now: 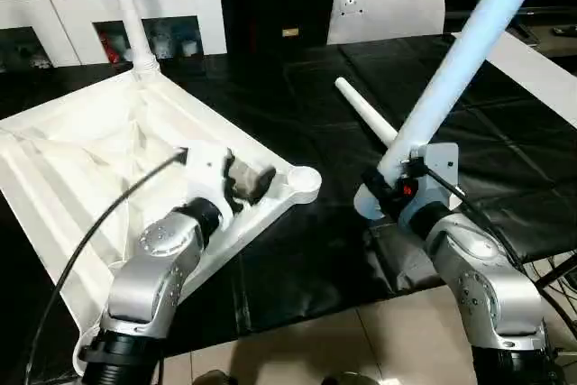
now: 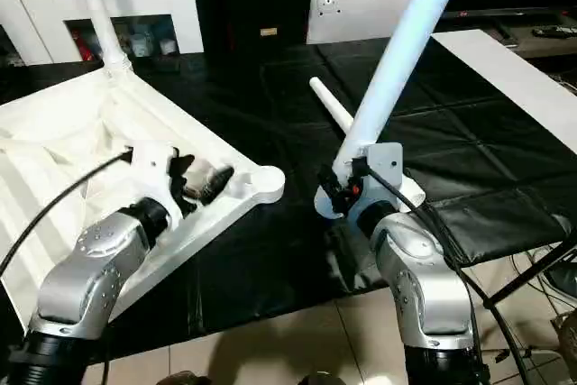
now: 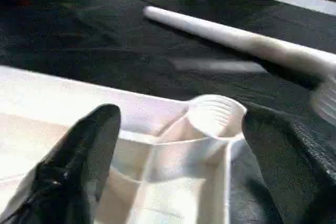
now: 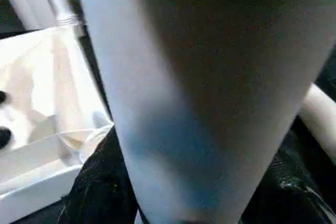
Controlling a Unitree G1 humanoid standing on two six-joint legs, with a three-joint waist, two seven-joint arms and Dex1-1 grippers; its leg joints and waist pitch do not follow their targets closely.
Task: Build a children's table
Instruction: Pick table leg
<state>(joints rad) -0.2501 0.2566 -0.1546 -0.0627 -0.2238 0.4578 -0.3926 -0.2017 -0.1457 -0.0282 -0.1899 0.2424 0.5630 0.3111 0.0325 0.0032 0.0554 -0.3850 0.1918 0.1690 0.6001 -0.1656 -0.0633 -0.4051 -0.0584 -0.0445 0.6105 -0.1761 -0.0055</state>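
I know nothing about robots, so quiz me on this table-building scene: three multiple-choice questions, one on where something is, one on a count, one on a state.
1. Where is the loose leg lying?
A. On the black cover, between tabletop and right arm
B. Inside the cabinet
C. On the floor tiles

2. How many legs already stand in the upside-down tabletop?
A. None
B. One
C. Three

3. What is the right pincer doing?
A. Hanging open and empty
B. Gripping a leg near its thick end
C. Pressing on the tabletop

Answers:
1 A: it rests on the dark cover beside the tabletop's near corner.
2 B: a single fitted leg rises from the far corner.
3 B: the held leg slants up from its fingers, while the left pincer sits open at the empty corner socket.
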